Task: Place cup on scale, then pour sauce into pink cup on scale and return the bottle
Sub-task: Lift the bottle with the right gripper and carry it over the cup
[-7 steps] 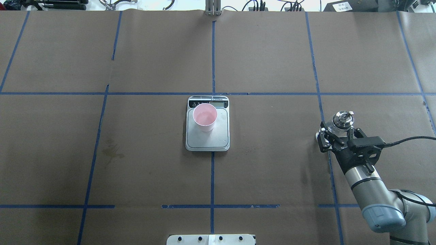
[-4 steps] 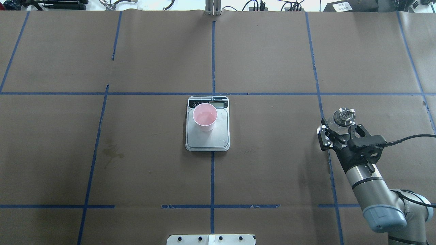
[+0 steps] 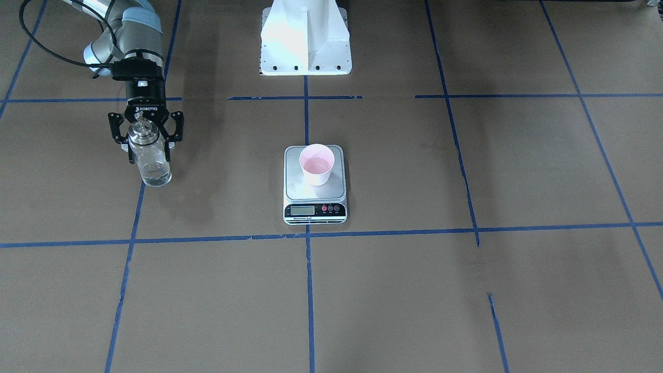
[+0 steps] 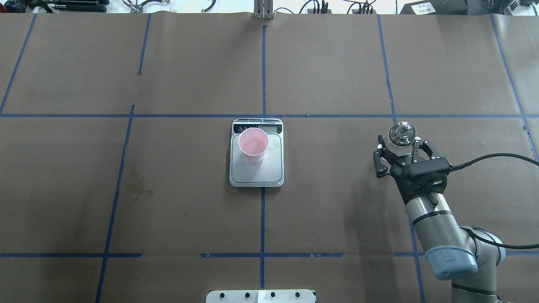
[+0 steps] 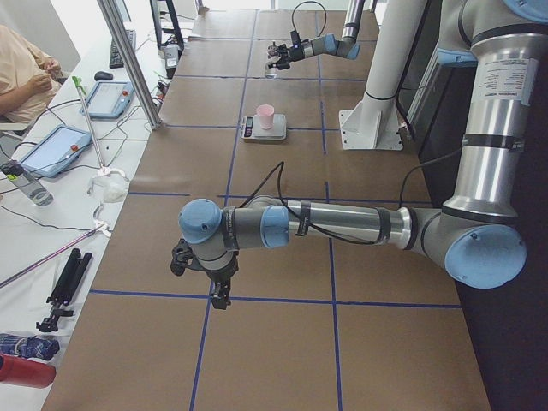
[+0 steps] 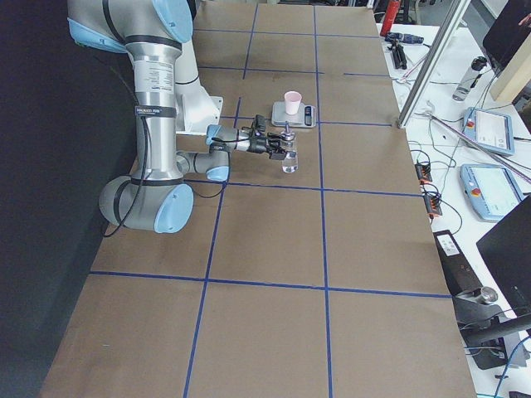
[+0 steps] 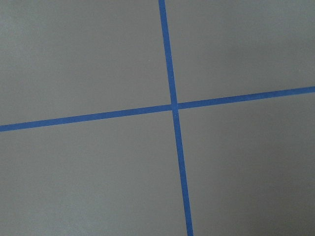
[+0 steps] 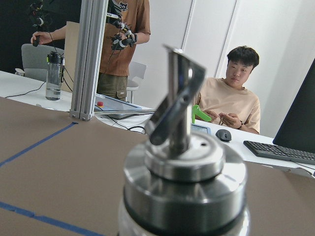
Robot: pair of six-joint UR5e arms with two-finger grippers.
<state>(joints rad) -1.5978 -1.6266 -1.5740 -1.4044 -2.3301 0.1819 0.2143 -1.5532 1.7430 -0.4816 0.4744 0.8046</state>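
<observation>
- Table: brown paper with a grid of blue tape lines; clock directions below as in the overhead view, 12 o'clock being the far edge, with cables and gear beyond it.
- Scale: mid-table, flat, long axis 12 to 6, display strip at the 12 o'clock end, astride a tape line.
- Cup: upright on the plate, mouth up, about the middle, clear of the display strip, inside the plate's edges.
- Bottle: at 3 o'clock of the scale, well apart; long axis vertical, silver cap up; just beside a tape line; base lifted clear of the paper.
- Spout: rising from the cap's centre, tip slanted toward 1 o'clock in the right wrist view.
- Sauce: clear, low in the bottle.
- Right gripper: reaching in from 5 o'clock, clasped on both sides of the bottle just below the cap.
- Left gripper: pointing down over the paper by a tape crossing; released or clenched, cannot tell.
- Open room: broad stretch of paper between scale and bottle, and at 9 o'clock of the scale.
- White robot base: at 6 o'clock of the scale.
- Two people beyond the far edge, one seated, one standing.
</observation>
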